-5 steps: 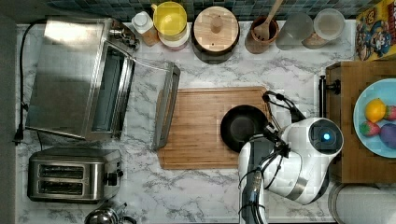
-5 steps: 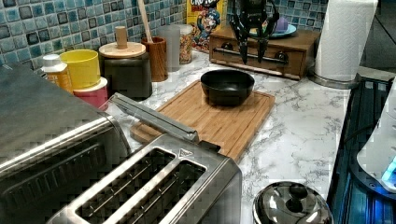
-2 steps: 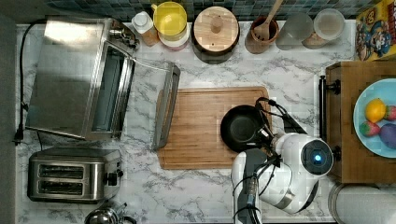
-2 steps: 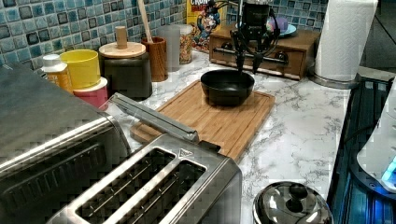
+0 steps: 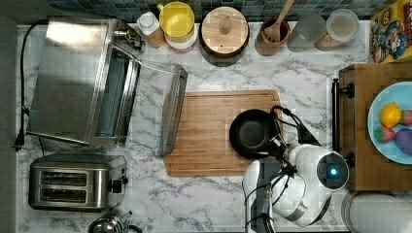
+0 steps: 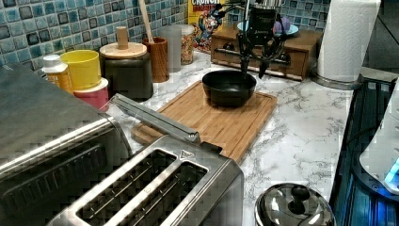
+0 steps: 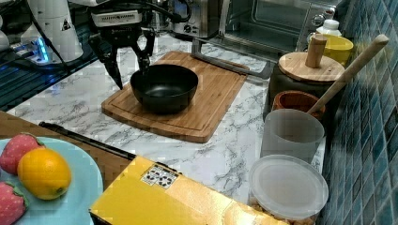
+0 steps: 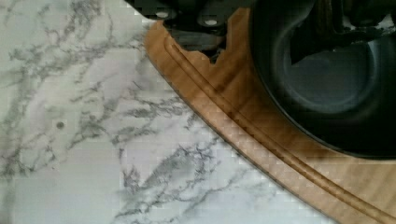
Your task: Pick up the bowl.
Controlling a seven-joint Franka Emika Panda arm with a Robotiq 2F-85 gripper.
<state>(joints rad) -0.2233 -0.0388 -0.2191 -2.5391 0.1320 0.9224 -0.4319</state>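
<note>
Your gripper [image 7: 127, 71] hangs spread wide astride the rim of the bowl [image 7: 164, 86] on the board [image 7: 207, 101].

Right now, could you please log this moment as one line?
gripper: open, straddling the rim | bowl: upright on cutting board, not lifted | phase: pre-grasp

- bowl [image 5: 253, 133] sits on the cutting board [image 5: 209, 141], toward the top view's right
- end effector [image 7: 127, 58] spread around the bowl's rim — one finger either side
- toaster oven [image 5: 82, 80] on the top view's left, toaster [image 5: 75, 182] below it
</note>
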